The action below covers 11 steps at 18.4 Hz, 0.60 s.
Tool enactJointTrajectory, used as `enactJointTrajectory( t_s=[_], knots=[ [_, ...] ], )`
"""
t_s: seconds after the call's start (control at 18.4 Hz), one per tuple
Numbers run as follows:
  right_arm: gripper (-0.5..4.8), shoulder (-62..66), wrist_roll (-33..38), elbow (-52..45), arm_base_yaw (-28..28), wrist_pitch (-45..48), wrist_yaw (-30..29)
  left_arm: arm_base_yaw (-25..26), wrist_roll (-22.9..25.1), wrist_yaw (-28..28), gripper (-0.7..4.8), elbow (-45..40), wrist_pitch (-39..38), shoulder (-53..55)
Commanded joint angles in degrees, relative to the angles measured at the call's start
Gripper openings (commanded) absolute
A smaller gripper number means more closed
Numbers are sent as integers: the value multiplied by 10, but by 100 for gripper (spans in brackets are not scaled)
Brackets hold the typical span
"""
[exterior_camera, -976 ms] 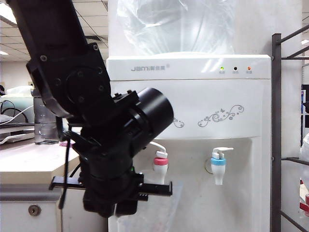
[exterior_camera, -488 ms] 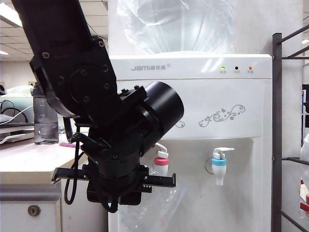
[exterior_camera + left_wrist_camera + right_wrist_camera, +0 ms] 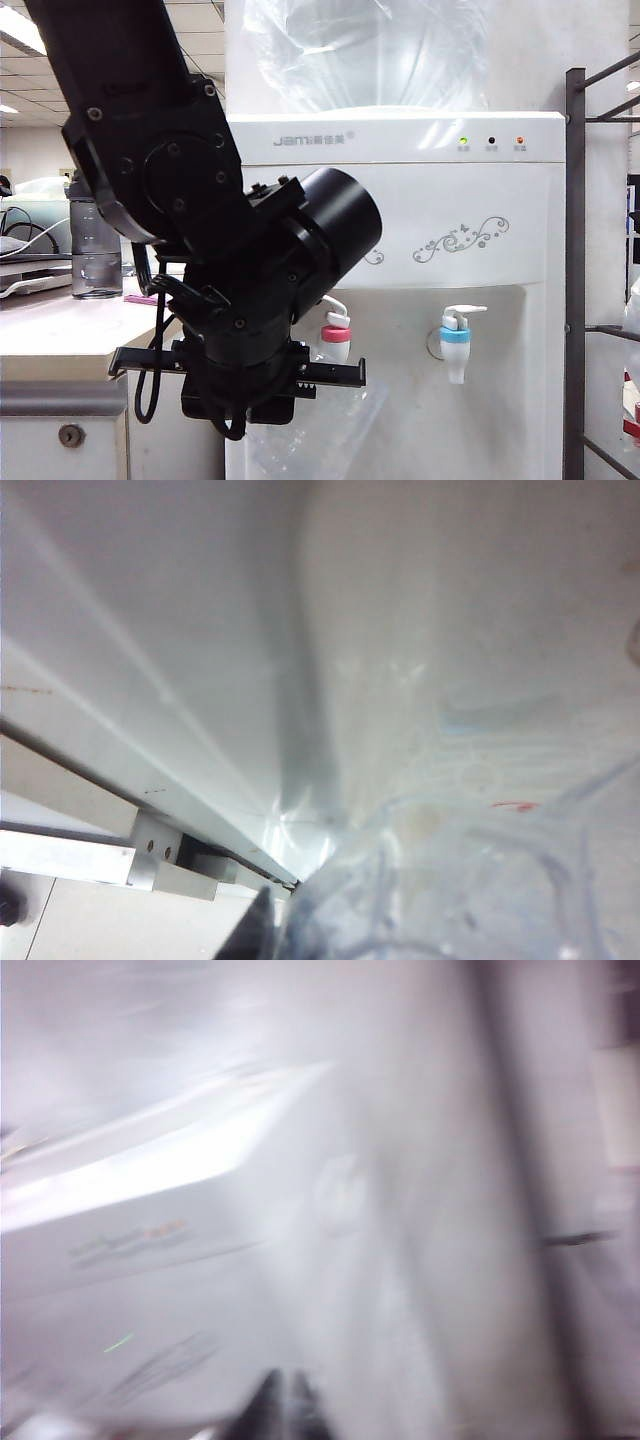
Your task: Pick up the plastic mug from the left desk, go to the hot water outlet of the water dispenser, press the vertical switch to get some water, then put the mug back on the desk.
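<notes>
**A:** What is nearest to the camera?

**B:** The black left arm. It fills the left side of the exterior view. Its left gripper (image 3: 250,392) hangs low, in front of the white cabinet.

**A:** And its fingers?

**B:** They are closed on the plastic mug (image 3: 460,880). The clear wall of the mug sits right at the dark finger (image 3: 252,932) in the left wrist view. The mug is in the air, not on the left desk (image 3: 60,335).

**A:** Where is it relative to the taps?

**B:** Below the hot water outlet (image 3: 336,342) with the red collar. Whether they touch, I cannot tell. The vertical switch (image 3: 331,304) rises above that collar. The blue-collared tap (image 3: 455,340) is further right.

**A:** The right gripper (image 3: 282,1405)?

**B:** Only its own wrist view shows it, very blurred. Its fingers are just slightly apart.

**A:** Behind all this?

**B:** The water dispenser (image 3: 430,200), and a smoky-grey bottle (image 3: 95,245) far back on the desk.
</notes>
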Motion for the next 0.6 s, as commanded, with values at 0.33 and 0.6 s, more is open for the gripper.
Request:
enactJointTrajectory(
  t_s=[0.33, 0.6],
  knots=[
    [-3, 85, -25, 0, 8, -3, -63, -5, -7, -14, -5, 21, 123, -18],
    [-3, 103, -119, 0, 91, 12, -16, -5, -7, -13, -5, 21, 123, -18]
  ],
)
